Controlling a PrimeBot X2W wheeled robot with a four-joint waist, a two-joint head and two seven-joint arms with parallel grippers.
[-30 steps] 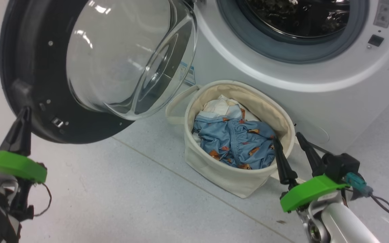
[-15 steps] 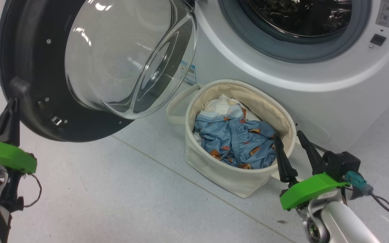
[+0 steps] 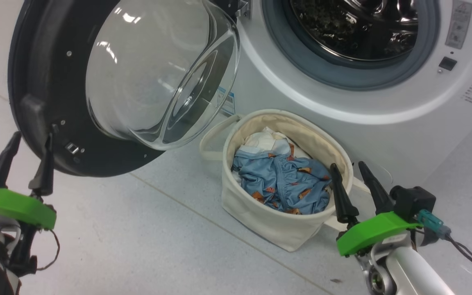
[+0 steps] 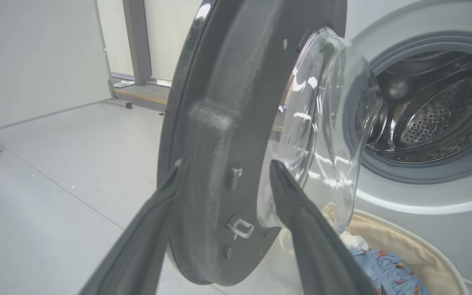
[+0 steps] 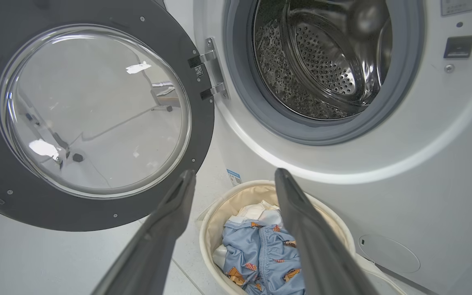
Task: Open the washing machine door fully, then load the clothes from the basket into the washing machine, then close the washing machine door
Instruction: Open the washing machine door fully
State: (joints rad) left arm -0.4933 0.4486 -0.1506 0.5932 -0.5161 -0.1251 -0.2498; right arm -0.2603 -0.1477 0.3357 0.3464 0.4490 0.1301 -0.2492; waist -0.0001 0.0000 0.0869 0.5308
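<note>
The washing machine door (image 3: 35,82) hangs swung wide to the left, and the left hand (image 3: 33,137) stands open, one finger either side of the door's black rim without pinching it. The right hand (image 3: 347,165), also spread, hovers just beside the basket (image 3: 260,217), which sits on the floor (image 3: 137,237) against the washing machine (image 3: 404,135) with the clothes (image 3: 281,180) heaped inside. I'd back the left hand straight off the rim, then have the right pinch the blue bundle's bunched middle and carry it deep into the drum (image 3: 355,24).
</note>
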